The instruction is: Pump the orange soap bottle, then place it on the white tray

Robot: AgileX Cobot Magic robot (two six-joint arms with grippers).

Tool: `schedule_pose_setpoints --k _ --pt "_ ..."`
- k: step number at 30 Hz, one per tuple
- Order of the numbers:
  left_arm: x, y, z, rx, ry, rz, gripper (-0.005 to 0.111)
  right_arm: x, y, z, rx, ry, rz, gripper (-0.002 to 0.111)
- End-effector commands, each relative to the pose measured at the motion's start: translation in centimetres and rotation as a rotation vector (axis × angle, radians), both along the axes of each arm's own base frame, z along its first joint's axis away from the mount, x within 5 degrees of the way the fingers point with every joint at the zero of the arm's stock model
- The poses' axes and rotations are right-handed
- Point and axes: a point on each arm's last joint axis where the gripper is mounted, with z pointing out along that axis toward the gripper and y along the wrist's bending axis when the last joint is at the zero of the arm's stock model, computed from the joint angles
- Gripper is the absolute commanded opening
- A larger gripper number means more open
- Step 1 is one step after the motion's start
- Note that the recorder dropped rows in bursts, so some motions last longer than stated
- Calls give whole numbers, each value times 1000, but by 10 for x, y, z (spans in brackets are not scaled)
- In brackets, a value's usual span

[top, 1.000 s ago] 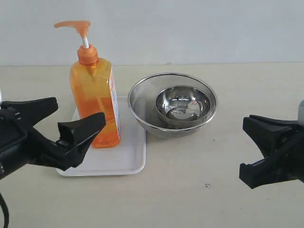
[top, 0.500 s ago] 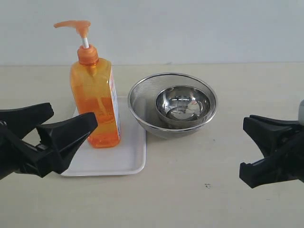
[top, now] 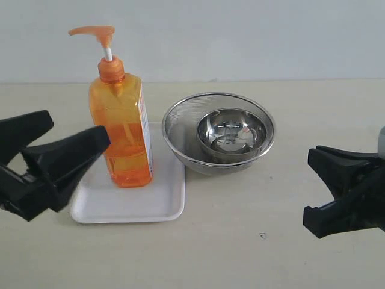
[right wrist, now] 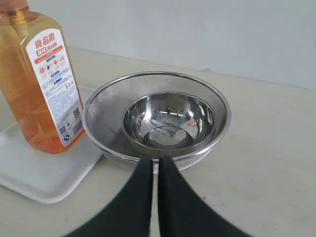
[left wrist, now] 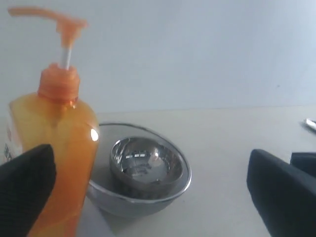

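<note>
Tall clear orange soap bottle stands upright on the flat white tray, nearest my left gripper.
Its fingers are spread wide, bottle just beyond them; my right gripper, fingers pressed together, sits well apart.

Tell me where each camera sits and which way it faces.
Left wrist: on the left arm, looking through the open left gripper at the orange soap bottle and the steel bowls.
Right wrist: on the right arm, looking over the shut right gripper at the bowls, bottle and white tray.
Exterior: off the arms, facing the table and wall; both grippers show at its sides.
Shared: all show bottle and bowls.
</note>
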Motion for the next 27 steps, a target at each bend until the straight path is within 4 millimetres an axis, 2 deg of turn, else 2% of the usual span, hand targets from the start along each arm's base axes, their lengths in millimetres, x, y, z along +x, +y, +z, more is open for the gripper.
schedule_pose_setpoints --k 1,7,15,17,27 --pt "-9 19 10 -45 11 53 98 -1 -1 0 -1 -4 -1 0" --pt "-22 47 8 -53 24 176 98 -1 -1 0 0 -3 -2 0" --pt "-50 66 -17 -70 -67 216 98 -1 -1 0 0 -3 -2 0" --pt "-56 70 -11 -94 -146 229 98 -1 -1 0 0 -3 -2 0" --pt "-74 83 -11 -114 -186 310 98 -1 -1 -1 0 -1 -1 0"
